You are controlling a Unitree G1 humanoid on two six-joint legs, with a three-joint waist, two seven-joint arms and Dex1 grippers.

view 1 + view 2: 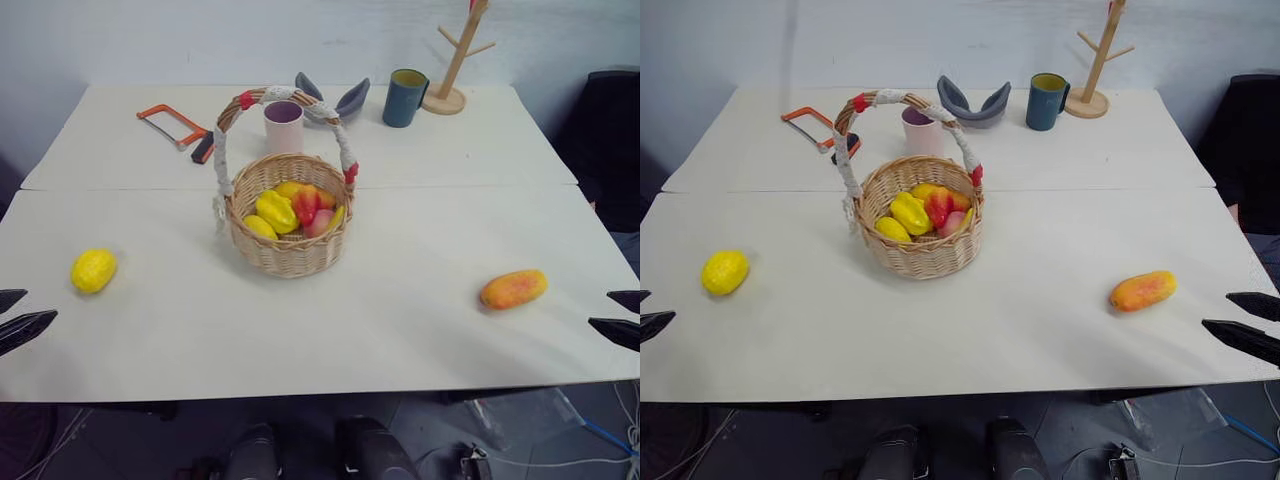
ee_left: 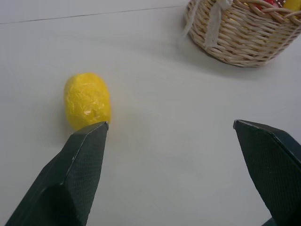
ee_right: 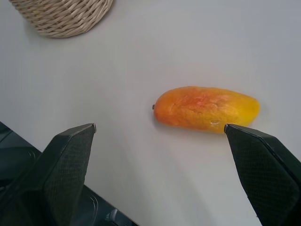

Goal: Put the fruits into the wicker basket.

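Round tan woven wicker basket (image 1: pixel 290 245) with white-corded arched handle stands centrally on the white worktop (image 1: pixel 400 320), already containing several yellow and red toy fruits (image 1: pixel 292 210). Bumpy yellow lemon (image 1: pixel 93 270) lies on the worktop well to the basket's left, just ahead of the left gripper (image 2: pixel 171 129), jaws released and empty. Elongated orange-yellow mango-like fruit (image 1: pixel 513 289) lies well to the right, near the right gripper (image 3: pixel 160 127), jaws likewise spread wide, holding nothing.

Soft, even light falls from overhead on the white table (image 1: pixel 400 330); no glare. The wicker basket (image 1: pixel 290 250) casts only a faint shadow just beside its base. Both wrist views are crisp, black fingertips (image 2: pixel 89 141) included.
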